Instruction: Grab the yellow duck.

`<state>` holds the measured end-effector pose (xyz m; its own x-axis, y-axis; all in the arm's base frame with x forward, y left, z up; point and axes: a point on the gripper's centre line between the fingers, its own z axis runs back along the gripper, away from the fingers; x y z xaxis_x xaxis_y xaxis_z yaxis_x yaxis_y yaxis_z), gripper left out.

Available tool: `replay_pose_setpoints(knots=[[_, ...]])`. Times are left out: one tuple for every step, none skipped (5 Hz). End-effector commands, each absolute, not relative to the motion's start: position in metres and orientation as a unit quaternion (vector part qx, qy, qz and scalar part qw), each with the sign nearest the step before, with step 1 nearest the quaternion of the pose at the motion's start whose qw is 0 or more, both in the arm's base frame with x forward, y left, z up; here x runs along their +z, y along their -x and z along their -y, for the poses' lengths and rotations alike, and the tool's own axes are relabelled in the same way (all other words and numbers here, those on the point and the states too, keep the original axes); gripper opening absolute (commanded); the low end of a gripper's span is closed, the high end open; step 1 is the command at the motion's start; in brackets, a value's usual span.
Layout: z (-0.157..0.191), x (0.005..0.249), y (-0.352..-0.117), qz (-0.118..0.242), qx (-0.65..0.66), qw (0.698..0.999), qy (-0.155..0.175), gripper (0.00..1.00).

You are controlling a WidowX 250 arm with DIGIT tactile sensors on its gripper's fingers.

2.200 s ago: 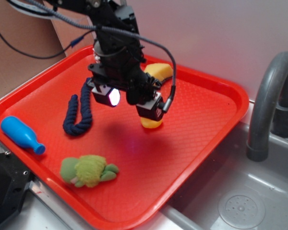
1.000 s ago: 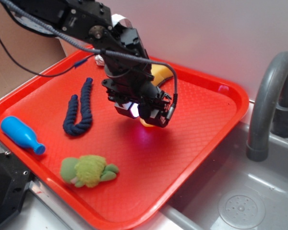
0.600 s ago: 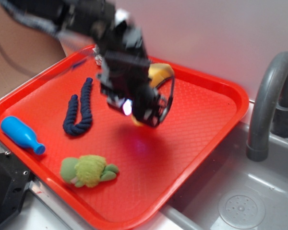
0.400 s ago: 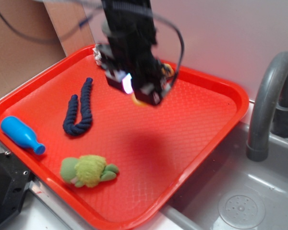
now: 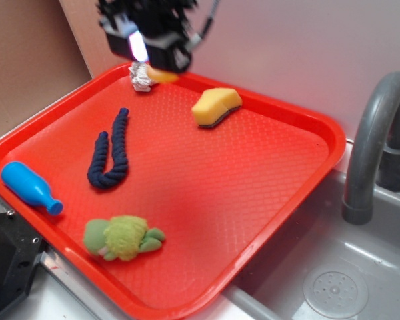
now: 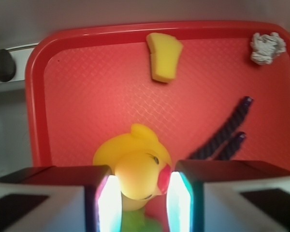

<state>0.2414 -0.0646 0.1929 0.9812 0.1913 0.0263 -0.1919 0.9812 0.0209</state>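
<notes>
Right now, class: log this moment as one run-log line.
gripper: shut on yellow duck | height: lifted above red tray | sponge: on tray

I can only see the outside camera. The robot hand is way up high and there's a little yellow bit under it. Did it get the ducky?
Observer: Yes. In the wrist view the yellow duck sits squeezed between the two fingers of the gripper, well above the red tray.
Operator: Which way is the ducky looking?
Observer: Its eye and reddish beak point toward the finger on the right of the wrist picture.
Operator: What's straight under it?
Observer: In the wrist view, bare tray shows behind it, with the yellow sponge beyond and the dark blue rope off to one side.
</notes>
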Motion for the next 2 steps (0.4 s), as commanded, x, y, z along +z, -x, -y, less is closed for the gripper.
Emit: replay_pose_setpoints(knots=[[0.0320, 0.2527, -0.2365, 0.049, 0.065, 0.996, -0.022, 0.00], [0.0314, 0.2530, -0.2278, 0.078, 0.061, 0.994, -0.049, 0.00]])
